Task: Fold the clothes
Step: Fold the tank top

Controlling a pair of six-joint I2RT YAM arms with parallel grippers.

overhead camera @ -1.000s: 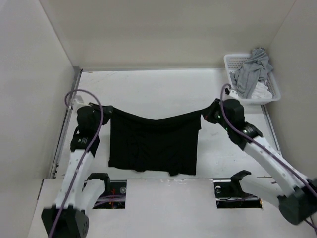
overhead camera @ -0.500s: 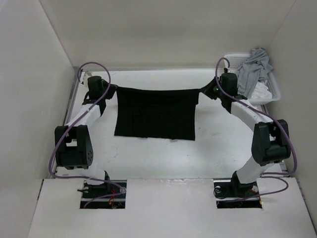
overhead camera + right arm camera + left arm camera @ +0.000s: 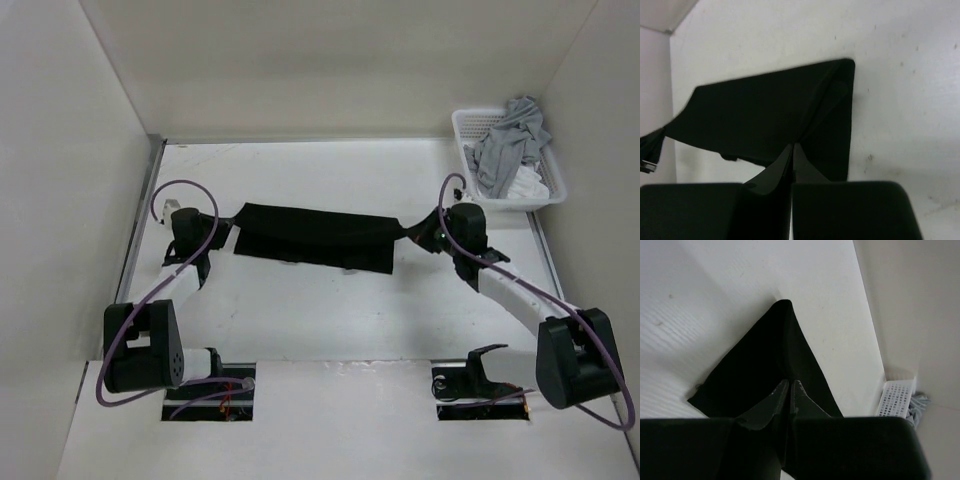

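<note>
The clothes (image 3: 315, 235), one black garment, lie as a narrow folded band across the middle of the table, stretched between both arms. My left gripper (image 3: 228, 226) is shut on the band's left end. My right gripper (image 3: 412, 236) is shut on its right end, where the cloth bunches into a point. In the left wrist view the fingertips (image 3: 791, 383) pinch the black fabric (image 3: 770, 360), which fans out over the white table. In the right wrist view the gripper (image 3: 792, 146) pinches the black fabric (image 3: 765, 110), and a folded layer shows near its corner.
A white basket (image 3: 461, 124) stands at the far right corner, holding a grey garment (image 3: 508, 142) and a white garment (image 3: 530, 185). Side walls flank the table. A metal rail (image 3: 140, 225) runs along the left edge. Both arm bases sit at the near edge.
Both grippers carried the hanging garment up and to the far side, then came down and back. The cloth went from a tall hanging sheet to a low folded band on the table.
</note>
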